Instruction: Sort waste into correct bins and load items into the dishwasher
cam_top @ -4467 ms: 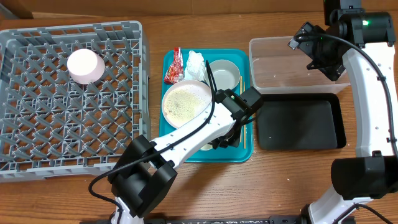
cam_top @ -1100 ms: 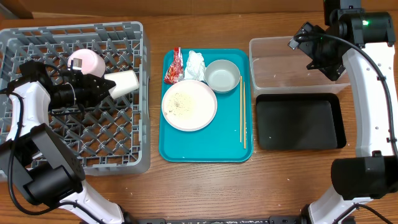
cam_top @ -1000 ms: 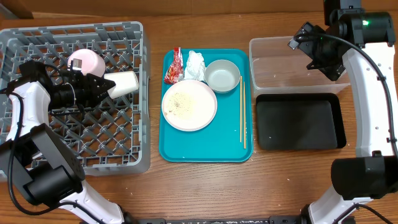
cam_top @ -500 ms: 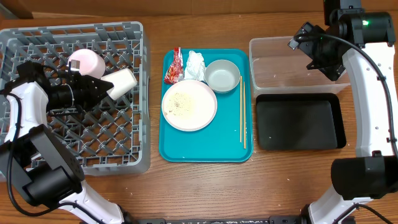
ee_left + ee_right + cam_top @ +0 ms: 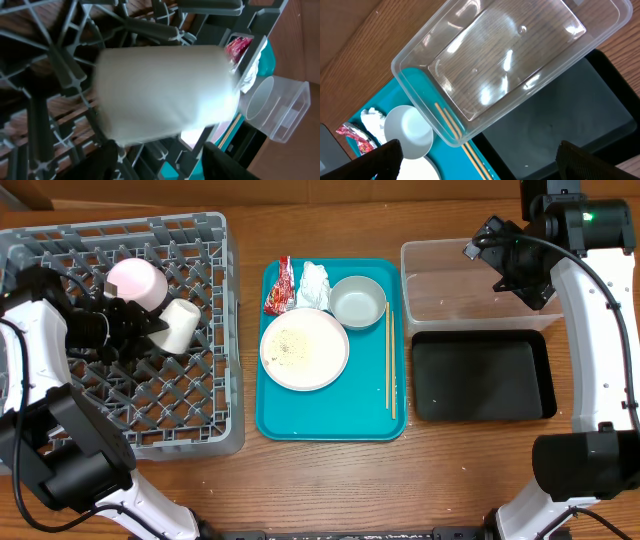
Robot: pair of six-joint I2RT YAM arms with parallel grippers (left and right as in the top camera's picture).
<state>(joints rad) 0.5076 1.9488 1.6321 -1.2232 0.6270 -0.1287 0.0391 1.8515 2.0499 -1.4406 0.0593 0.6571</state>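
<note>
Overhead first, with 12 o'clock at the far edge of the bench. The left claw [image 5: 150, 326] sits low inside the grey dish rack [image 5: 60, 415], in the rack's far half. The small white cup [image 5: 181, 326] lies right at its fingertips, at about 3 o'clock from it. The cup is on its side on the lattice, its long axis running roughly 7 to 1 o'clock, more across the claw than in line with it. At the cup's 11 o'clock stands the pinkish bowl [image 5: 137, 281], so close they look to be touching.

From the left wrist the cup fills the view, blurred. The dark fingers [image 5: 107, 160] poke up from the bottom edge, spread apart and short of the cup rather than around it. So the jaws are spread with nothing pinched, as far as I can judge.

On the other side the right claw [image 5: 477, 157] hangs over the clear tub [image 5: 470, 275], spread wide and empty. The black tray [image 5: 480, 375] is just at the tub's 6 o'clock.

The teal tray [image 5: 330, 425] lies at 3 o'clock from the left claw, beyond the rack wall. It carries the grain-strewn plate [image 5: 304, 348], a small bowl [image 5: 358, 301] and the chopsticks [image 5: 389, 360]. The red wrapper [image 5: 279, 288] and tissue [image 5: 315, 281] sit at its 11 to 12 o'clock, nearer the left claw, while both bins are on the right arm's side. I reckon the left claw should back off toward 9 o'clock, so it doesn't roll the cup.
</note>
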